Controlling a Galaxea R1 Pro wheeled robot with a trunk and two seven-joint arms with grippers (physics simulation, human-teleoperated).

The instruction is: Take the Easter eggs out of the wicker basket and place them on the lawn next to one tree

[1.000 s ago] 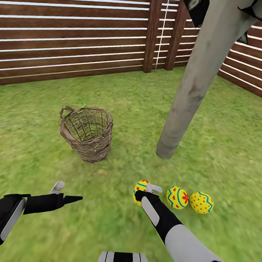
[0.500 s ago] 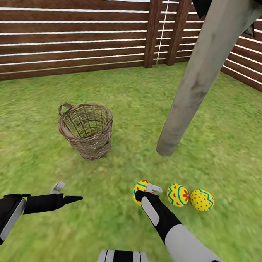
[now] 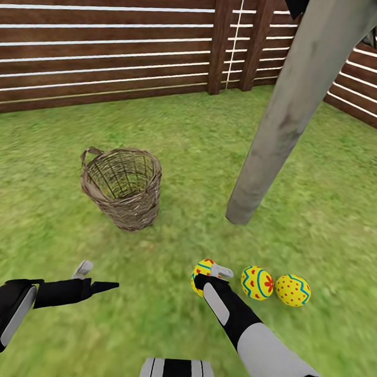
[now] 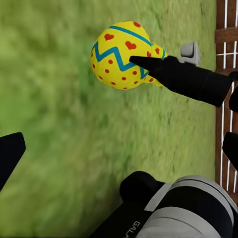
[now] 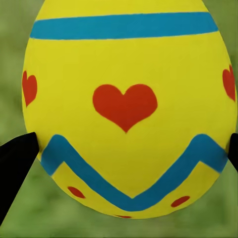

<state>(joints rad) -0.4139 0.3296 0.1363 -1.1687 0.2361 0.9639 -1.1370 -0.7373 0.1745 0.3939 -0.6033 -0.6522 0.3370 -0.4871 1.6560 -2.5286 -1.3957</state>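
Still, most of the job looked unfinished.
Basket: the wicker basket (image 3: 123,187) stood on the lawn (image 3: 174,148) with no egg visible through its weave.
Waiting: two eggs (image 3: 257,282) (image 3: 293,290) lay near the tree (image 3: 282,121).
Also left: the third egg (image 3: 201,273) sat between the right gripper's (image 3: 213,274) fingers (contact hard to judge).
Spare: the left gripper (image 3: 96,278) was spread, empty.
Hidden: the foliage was cut off.
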